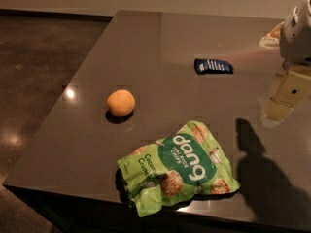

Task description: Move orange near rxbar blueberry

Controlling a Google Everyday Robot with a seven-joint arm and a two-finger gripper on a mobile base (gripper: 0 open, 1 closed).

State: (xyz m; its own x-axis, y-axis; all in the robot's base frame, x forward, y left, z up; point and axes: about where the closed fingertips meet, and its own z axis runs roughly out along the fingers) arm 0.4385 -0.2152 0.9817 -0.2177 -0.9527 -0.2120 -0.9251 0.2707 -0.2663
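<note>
On the dark shiny table (160, 42), the orange (120, 102) sits at nine o'clock. At one o'clock lies the rxbar blueberry (213, 65), well apart, with bare table between them. A green chip bag (180, 166) rests at six o'clock by the near edge. The gripper (281, 101) hangs at three o'clock; it is open. Dark floor (39, 57) lies at nine o'clock, past the table edge.

Open counter (146, 42) runs between orange (120, 102) and rxbar blueberry (213, 65) — green bag (179, 166) lies off that line, gripper (284, 98) at right edge.
</note>
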